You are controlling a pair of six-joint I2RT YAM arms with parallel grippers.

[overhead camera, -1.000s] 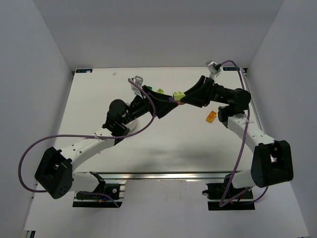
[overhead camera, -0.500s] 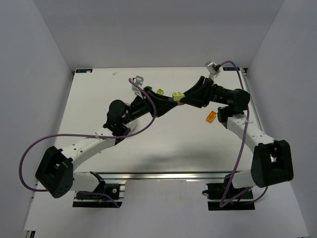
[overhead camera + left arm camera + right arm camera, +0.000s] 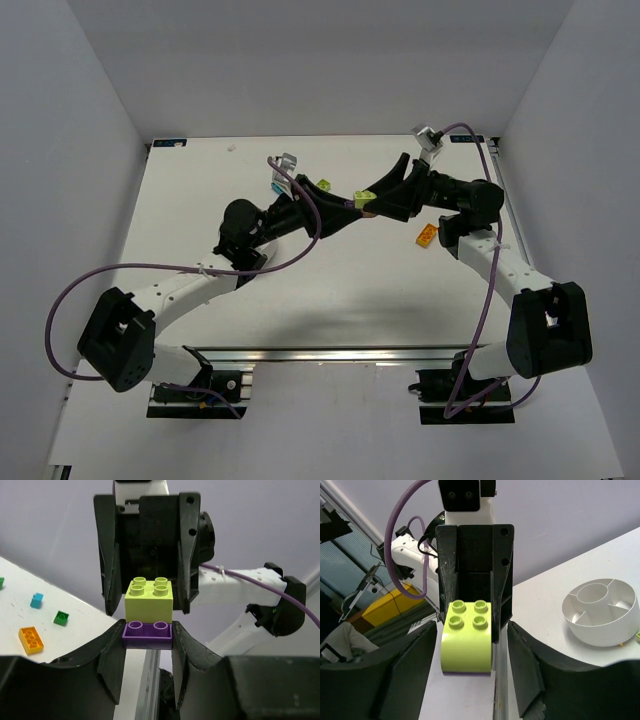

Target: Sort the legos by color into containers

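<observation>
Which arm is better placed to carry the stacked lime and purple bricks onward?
Left, probably. The left gripper is clamped on the purple brick beneath the lime brick, so it bears the stack; the right gripper has its jaws open either side of the lime brick.

White table [image 3: 330, 290], pale grey walls [image 3: 90, 120] on three sides, metal rail [image 3: 330, 355] along its near edge

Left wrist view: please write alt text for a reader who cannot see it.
The left gripper holds a purple brick with a lime-yellow brick stacked on it, and the right gripper stands open around the lime-yellow one. An orange brick, a green brick and a cyan brick lie on the white table at left.
</observation>
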